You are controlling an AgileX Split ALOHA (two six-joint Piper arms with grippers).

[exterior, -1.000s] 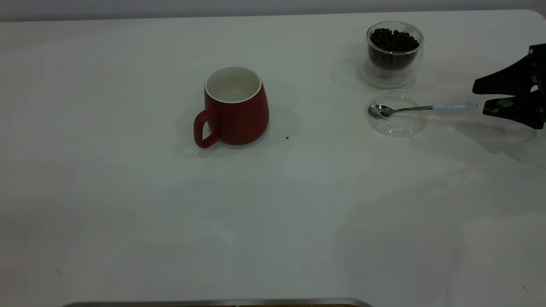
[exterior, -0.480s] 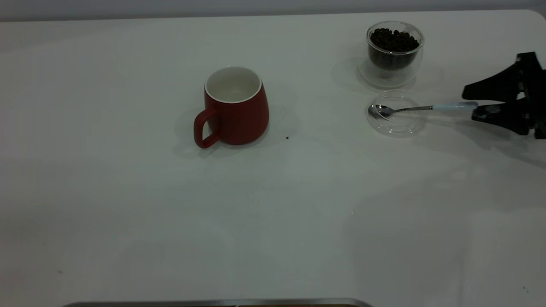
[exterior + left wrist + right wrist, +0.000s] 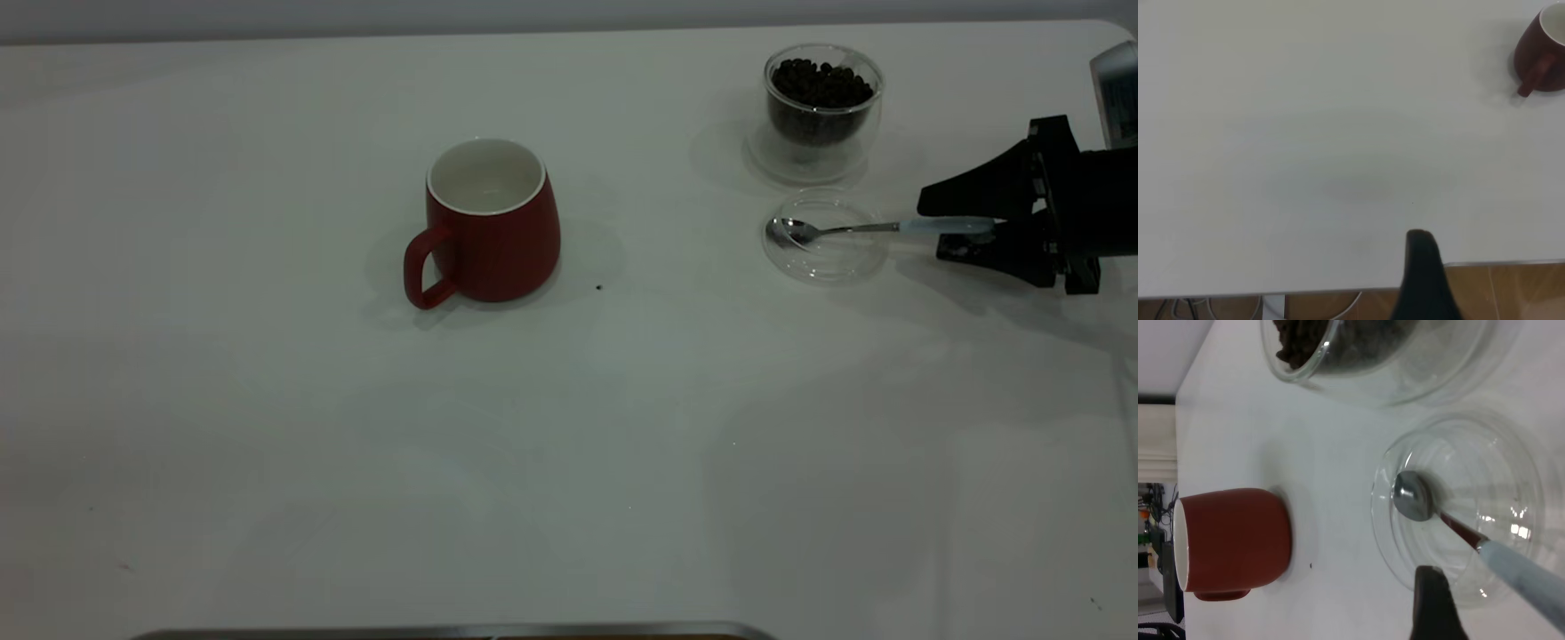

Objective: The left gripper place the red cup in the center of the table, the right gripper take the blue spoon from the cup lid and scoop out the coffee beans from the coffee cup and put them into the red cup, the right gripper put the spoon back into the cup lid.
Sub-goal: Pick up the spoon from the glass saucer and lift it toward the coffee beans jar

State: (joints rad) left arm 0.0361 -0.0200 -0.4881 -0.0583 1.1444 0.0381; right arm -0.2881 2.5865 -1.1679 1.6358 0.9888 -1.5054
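Having advanced from the table edge, the right gripper (image 3: 932,222) is now positioned open astride the blue spoon (image 3: 942,225) handle, unclosed; grasp is judged imminent

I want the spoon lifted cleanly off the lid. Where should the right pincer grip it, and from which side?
Grip the spoon by its pale blue handle, coming from the table's right edge. The bowl rests in the clear lid while the handle juts out past the rim toward the right pincer, whose open fingers already straddle the handle's end.
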